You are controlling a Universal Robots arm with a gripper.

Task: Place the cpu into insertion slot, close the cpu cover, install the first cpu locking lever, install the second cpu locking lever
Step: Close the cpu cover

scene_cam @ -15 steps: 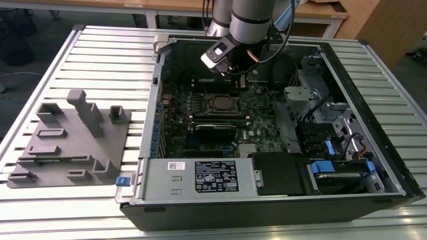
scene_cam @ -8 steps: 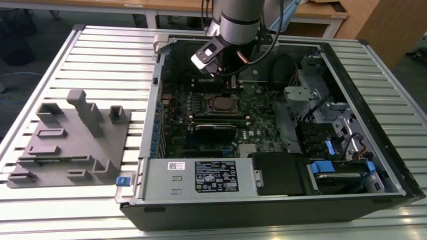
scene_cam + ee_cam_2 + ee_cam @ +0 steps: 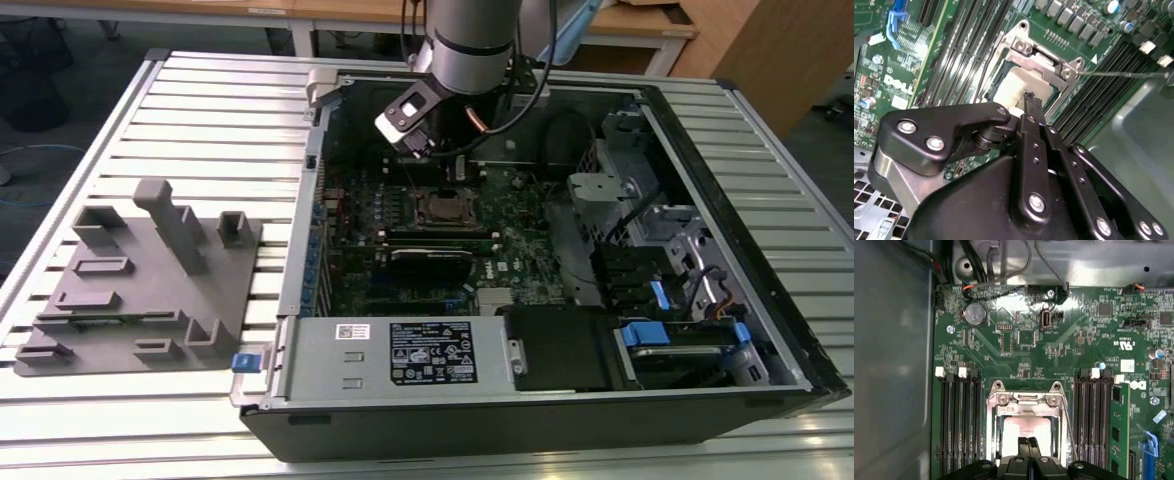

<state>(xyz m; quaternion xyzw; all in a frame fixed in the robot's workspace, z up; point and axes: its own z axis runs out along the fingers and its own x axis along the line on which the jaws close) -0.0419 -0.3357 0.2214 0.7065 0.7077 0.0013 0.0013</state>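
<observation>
The cpu point(image 3: 1021, 427) lies flat in the slot point(image 3: 441, 208), its pale metal top showing through the square cut-out of the cover point(image 3: 1024, 401), whose silver frame sits down around it on all visible sides. In both wrist views the pincer point(image 3: 1028, 442) hangs right over the chip with its two dark fingers point(image 3: 1030, 102) pressed together, holding nothing; the tips point at the chip's top near the frame's inner edge, though I cannot tell whether they touch it. A thin wire lever point(image 3: 1069, 425) runs along one side of the cover and slants away from it, its far end standing clear over the memory slots point(image 3: 1094, 425). More long black slots point(image 3: 959, 425) flank the socket on the other side, all on the green board point(image 3: 1004, 355), with a round coin cell point(image 3: 975, 314) farther off. In the exterior view the arm point(image 3: 467, 45) reaches steeply down into the open case point(image 3: 534, 420) from its far side, wrist bent so that the tool aims at the socket. The case lies on a slatted surface point(image 3: 214, 100), and a grey fixture point(image 3: 134, 270) rests on the slats towards the exterior view's left.
</observation>
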